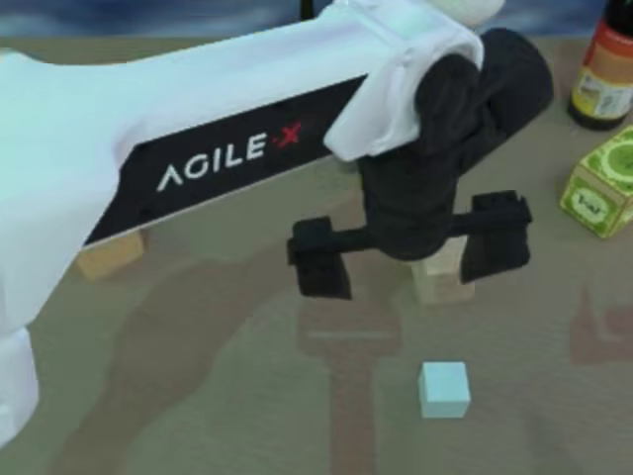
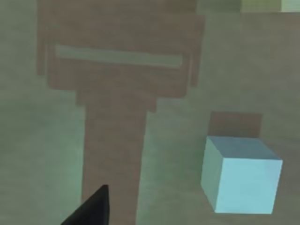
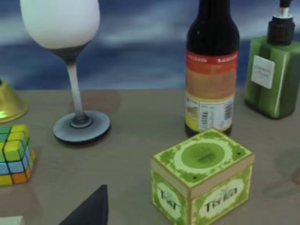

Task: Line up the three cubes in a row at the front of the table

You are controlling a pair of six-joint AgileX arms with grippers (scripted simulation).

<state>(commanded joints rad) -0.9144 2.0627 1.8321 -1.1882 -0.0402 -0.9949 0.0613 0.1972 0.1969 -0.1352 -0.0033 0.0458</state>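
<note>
My left arm reaches from the left across the middle of the table (image 1: 227, 396). Its left gripper (image 1: 407, 277) hangs open above the surface with nothing between the fingers (image 2: 93, 208). The beige cube (image 1: 442, 282) sits behind and under the right-hand finger, partly hidden. In front of the gripper lies the pale blue cube (image 1: 443, 389), resting apart from it on the table (image 2: 241, 176). The yellowish-tan cube (image 1: 111, 255) peeks out from under the arm at the left. A dark part of my right gripper (image 3: 93, 211) shows only in the right wrist view, near the back right clutter.
A brown bottle (image 1: 603, 74) and a green printed tea box (image 1: 603, 183) stand at the back right. The right wrist view also holds a wine glass (image 3: 70, 70), a multicoloured puzzle cube (image 3: 14, 154), a green soap dispenser (image 3: 274, 75) and a gold bell (image 3: 7, 103).
</note>
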